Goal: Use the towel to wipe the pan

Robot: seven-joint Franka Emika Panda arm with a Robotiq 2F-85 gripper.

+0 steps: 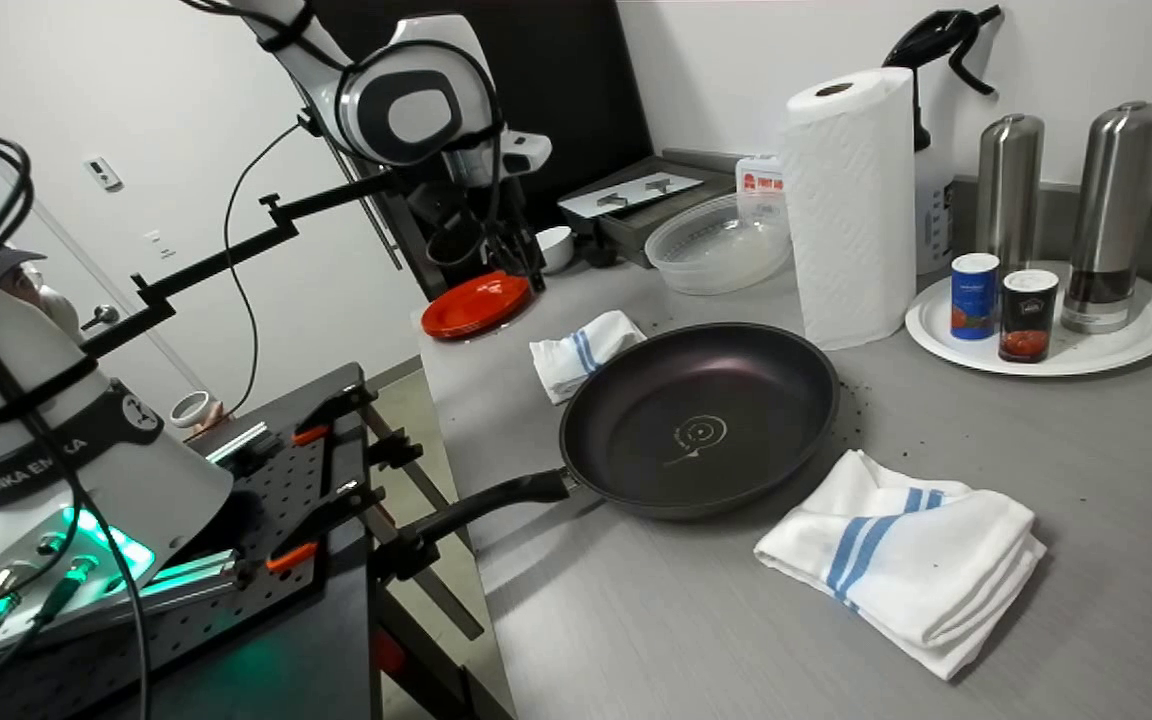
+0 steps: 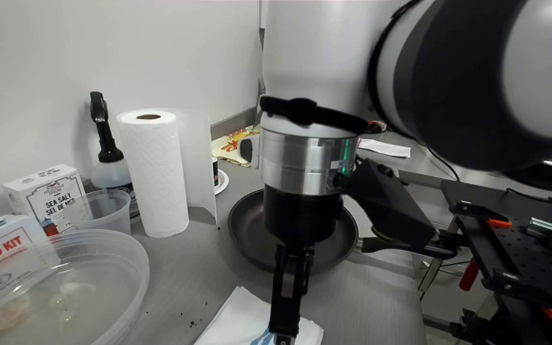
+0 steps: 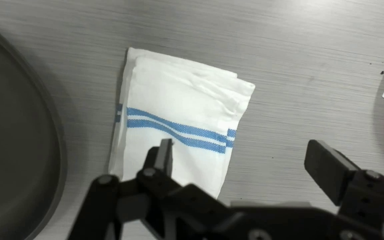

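I find the gripper [image 3: 238, 146] wide and empty, partly over the towel [image 3: 183, 110], which lies folded between pan [image 1: 656, 410] and red plate [image 1: 476, 303] and should prove light and limp, best pinched across its striped middle to catch every layer.

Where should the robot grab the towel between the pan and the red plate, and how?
Its edge facing the red plate looks best, from straight above. The towel lies flat, folded in layers, with bare counter just beyond that edge, so the open gripper could probably straddle and pinch it.
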